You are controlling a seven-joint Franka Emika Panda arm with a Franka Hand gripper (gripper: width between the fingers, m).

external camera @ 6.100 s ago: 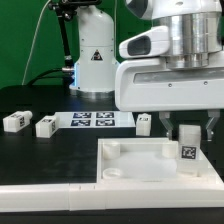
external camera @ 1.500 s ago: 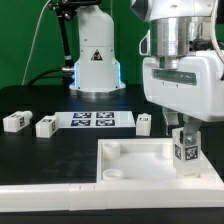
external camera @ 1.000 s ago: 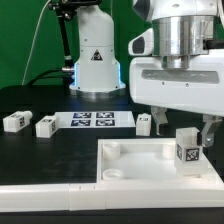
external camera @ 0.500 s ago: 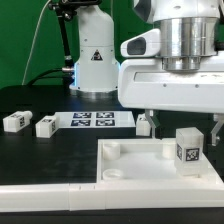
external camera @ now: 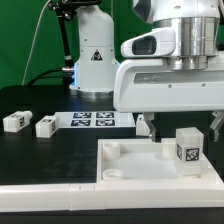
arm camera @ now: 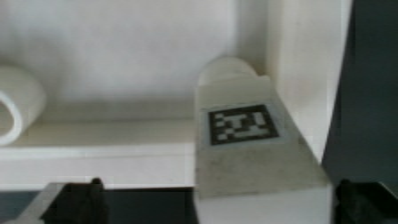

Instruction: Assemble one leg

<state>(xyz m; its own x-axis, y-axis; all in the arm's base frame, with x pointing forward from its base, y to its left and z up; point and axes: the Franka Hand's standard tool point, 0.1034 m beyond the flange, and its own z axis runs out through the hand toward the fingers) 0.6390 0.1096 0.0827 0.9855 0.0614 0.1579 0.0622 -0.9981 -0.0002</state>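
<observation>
- At lower right, the leg (external camera: 188, 150) is standing upright on the white panel (external camera: 120, 170), no longer pinched.
- Jaws, spread, are backing off either side; placement looks done.

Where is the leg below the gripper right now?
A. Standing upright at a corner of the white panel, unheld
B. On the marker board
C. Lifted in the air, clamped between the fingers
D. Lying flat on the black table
A: the leg stands upright at the panel corner, and the gripper is open, its fingers spread clear on both sides.
</observation>
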